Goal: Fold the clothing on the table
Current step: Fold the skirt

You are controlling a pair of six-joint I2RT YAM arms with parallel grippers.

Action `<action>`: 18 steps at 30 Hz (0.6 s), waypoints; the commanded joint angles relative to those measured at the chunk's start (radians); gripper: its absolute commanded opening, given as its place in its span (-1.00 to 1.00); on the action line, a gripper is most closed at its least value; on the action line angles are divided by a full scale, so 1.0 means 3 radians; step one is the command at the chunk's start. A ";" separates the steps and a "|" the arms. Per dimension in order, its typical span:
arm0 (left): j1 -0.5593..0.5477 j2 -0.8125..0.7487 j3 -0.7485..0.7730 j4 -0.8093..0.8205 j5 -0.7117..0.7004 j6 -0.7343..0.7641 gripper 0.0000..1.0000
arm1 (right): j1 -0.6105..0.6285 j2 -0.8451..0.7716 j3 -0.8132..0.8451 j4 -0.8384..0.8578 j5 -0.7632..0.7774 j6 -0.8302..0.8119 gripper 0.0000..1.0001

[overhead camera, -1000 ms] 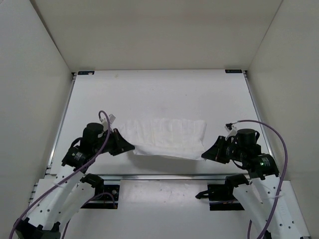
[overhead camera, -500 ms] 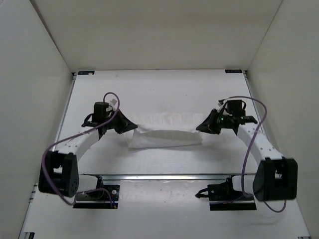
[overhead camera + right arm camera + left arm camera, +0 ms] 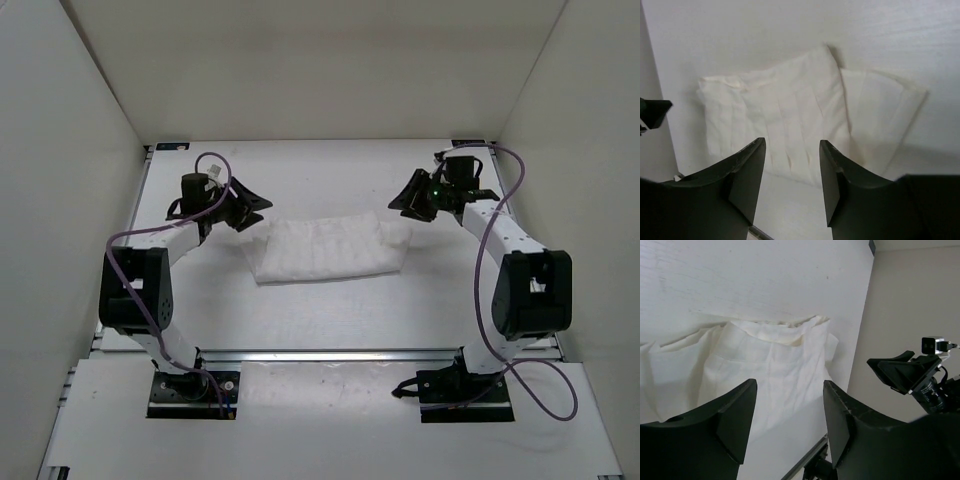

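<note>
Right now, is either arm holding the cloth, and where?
Nothing is held. The left end effector and right end effector are open; the clothing lies free on the table.

Creamy white clothing (image 3: 325,250) with lengthwise pleats; plain white tabletop (image 3: 300,310); left tool (image 3: 255,205) and right tool (image 3: 400,200) black; cables (image 3: 476,290) purple.

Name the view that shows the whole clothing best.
Top external: the clothing lies whole, unblocked, on the table. Left wrist crops it at the frame edge; right wrist's fingers hide its lower edge.
</note>
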 commanded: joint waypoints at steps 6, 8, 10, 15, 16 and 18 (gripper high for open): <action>-0.0037 -0.1172 -0.0948 -0.0404 -0.0303 0.0503 0.48 | -0.0086 -0.0994 -0.1248 0.0005 0.0306 -0.0008 0.10; -0.0078 -0.1433 -0.1230 -0.0497 -0.0487 0.0544 0.53 | -0.0112 -0.1173 -0.1574 0.0133 0.0291 0.0089 0.18; -0.0139 -0.1689 -0.1526 -0.0492 -0.0667 0.0545 0.60 | -0.0142 -0.1204 -0.1754 0.0275 0.0205 0.0176 0.21; -0.0226 -0.1757 -0.1890 -0.0344 -0.0800 0.0473 0.64 | -0.0132 -0.0990 -0.2087 0.0766 -0.0021 0.0467 0.24; -0.0257 -0.1727 -0.1947 -0.0318 -0.0831 0.0458 0.64 | -0.0117 -0.0964 -0.2138 0.0894 -0.0056 0.0534 0.24; -0.0323 -0.1660 -0.1978 -0.0231 -0.0912 0.0402 0.65 | -0.0117 -0.0827 -0.2200 0.1104 -0.0097 0.0646 0.24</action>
